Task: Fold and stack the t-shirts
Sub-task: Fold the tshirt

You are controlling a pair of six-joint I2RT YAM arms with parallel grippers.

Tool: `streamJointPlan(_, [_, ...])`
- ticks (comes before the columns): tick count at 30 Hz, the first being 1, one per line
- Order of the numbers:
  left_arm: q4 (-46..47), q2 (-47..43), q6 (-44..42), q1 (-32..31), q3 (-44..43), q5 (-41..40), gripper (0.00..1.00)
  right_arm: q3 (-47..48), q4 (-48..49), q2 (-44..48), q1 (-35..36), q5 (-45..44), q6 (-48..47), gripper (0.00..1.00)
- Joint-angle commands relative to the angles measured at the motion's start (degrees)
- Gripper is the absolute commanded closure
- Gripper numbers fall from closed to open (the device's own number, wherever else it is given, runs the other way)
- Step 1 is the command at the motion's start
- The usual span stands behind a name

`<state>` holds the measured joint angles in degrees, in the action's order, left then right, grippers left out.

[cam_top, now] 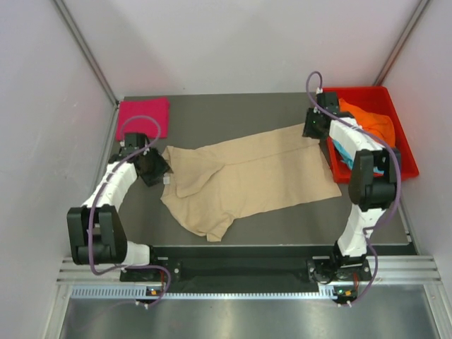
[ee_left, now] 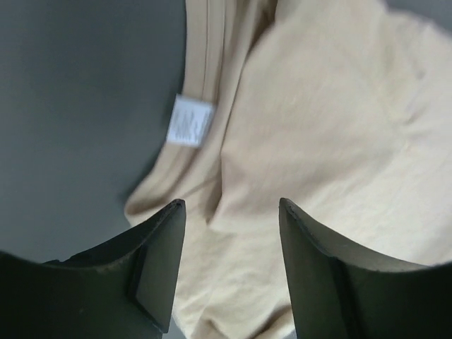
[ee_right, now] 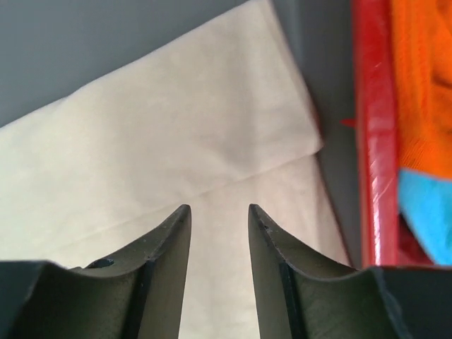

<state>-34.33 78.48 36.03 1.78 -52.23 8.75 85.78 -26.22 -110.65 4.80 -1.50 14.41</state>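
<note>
A beige t-shirt lies spread across the middle of the dark table, with one layer folded over along its back side. Its white neck label shows at the left end. My left gripper hovers over the collar end, open, with cloth below and nothing between the fingers. My right gripper stands open over the shirt's far right corner. A folded magenta t-shirt lies at the back left. An orange t-shirt and a light blue one lie in the tray.
The red plastic tray sits at the right edge of the table, its rim close beside the beige shirt's right end. White walls close in the left, right and back sides. The arm bases stand at the near edge.
</note>
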Motion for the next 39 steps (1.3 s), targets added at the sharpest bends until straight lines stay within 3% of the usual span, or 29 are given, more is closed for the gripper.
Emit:
streamJointPlan(1, [2.1, 2.9, -2.8, 2.3, -5.1, -4.8, 0.40, -1.6, -2.6, 9.4, 3.0, 0.1, 2.3, 0.61])
streamJointPlan(11, [15.0, 14.8, -1.3, 7.8, -4.5, 2.6, 0.41, -19.7, 0.3, 24.0, 11.2, 1.3, 5.9, 0.62])
streamJointPlan(14, [17.4, 16.4, -0.9, 8.4, -5.6, 3.6, 0.41, -24.6, 2.6, 27.0, 17.6, 1.3, 7.8, 0.63])
streamJointPlan(18, [20.4, 18.6, -1.1, 8.9, -9.4, 0.7, 0.43, -30.0, 15.1, 27.6, 25.6, 3.6, 16.5, 0.65])
streamJointPlan(21, [21.9, 22.3, -2.3, 9.1, -11.5, 2.8, 0.44, -32.8, 27.3, 25.2, 30.5, 2.7, 26.3, 0.60])
streamJointPlan(26, [24.4, 28.1, -3.2, 9.1, -13.1, 3.9, 0.44, -31.0, 41.3, 15.3, 36.3, 2.7, 38.4, 0.53])
streamJointPlan(30, [24.7, 31.3, -3.1, 9.0, -14.9, 6.2, 0.61, -24.1, 44.0, 7.5, 40.0, 2.1, 40.3, 0.51])
streamJointPlan(31, [24.1, 31.3, -3.0, 9.1, -15.1, 5.8, 0.75, -22.7, 43.6, 5.4, 40.7, 1.9, 40.2, 0.51])
streamJointPlan(35, [23.9, 28.5, -2.1, 9.2, -14.5, 4.6, 0.98, -15.0, 39.1, 1.0, 44.9, -3.9, 40.3, 0.50])
streamJointPlan(39, [22.6, 27.2, -1.7, 9.1, -14.4, 4.3, 1.00, -11.6, 36.3, -2.9, 47.6, -8.3, 43.1, 0.50])
